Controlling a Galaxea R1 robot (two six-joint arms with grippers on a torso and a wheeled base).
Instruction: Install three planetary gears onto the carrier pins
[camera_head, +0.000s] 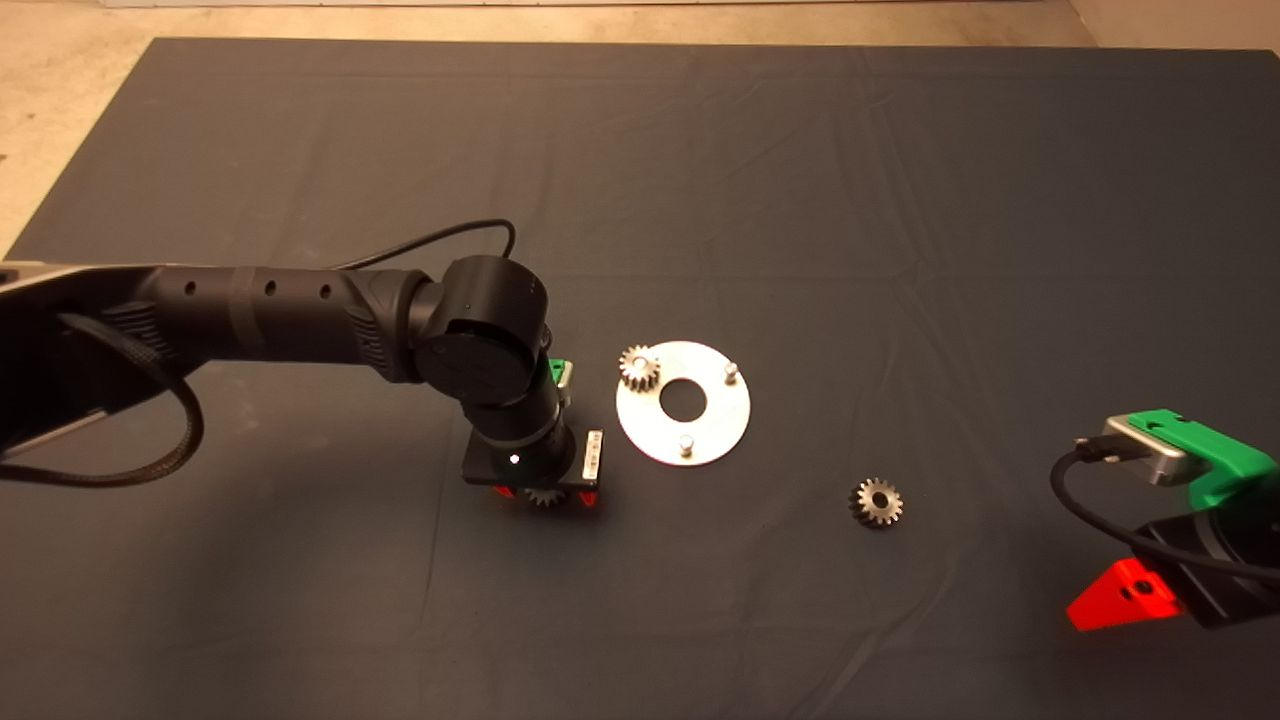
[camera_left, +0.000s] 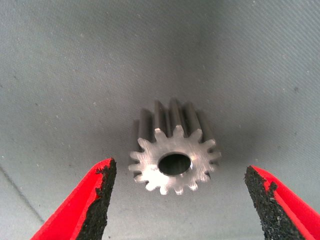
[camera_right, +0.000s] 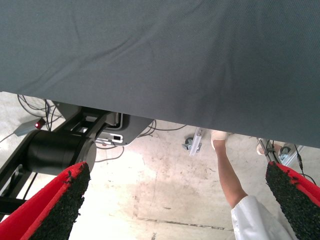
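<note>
Red fingers (camera_left: 100, 200) of the left gripper (camera_head: 545, 497) stand released around a gear (camera_left: 173, 160), at eight o'clock from the disc (camera_head: 720, 420); the right gripper (camera_right: 175, 210) waits released.

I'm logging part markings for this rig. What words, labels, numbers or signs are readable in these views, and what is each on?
No text can be read in any view.
White sticker on the left claw: print too small to read.
Planetary gears, silver disc, right claw: no markings visible.
</note>
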